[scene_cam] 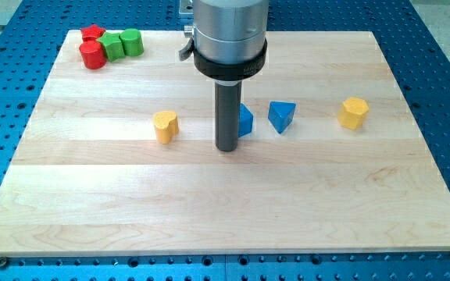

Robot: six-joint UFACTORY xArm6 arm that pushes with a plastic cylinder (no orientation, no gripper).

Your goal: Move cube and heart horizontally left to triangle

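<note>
A yellow heart (165, 126) lies left of the board's middle. A blue cube (245, 121) sits just right of the rod, partly hidden behind it. A blue triangle (281, 116) lies a little further right. My tip (226, 147) rests on the board between the heart and the cube, touching or almost touching the cube's left side; the heart is well apart to its left.
A yellow hexagon block (353, 112) lies at the right. At the top left corner sit a red star (92, 34), a red cylinder (93, 55), a green star (113, 45) and a green cylinder (132, 41). The wooden board (225, 211) lies on a blue perforated table.
</note>
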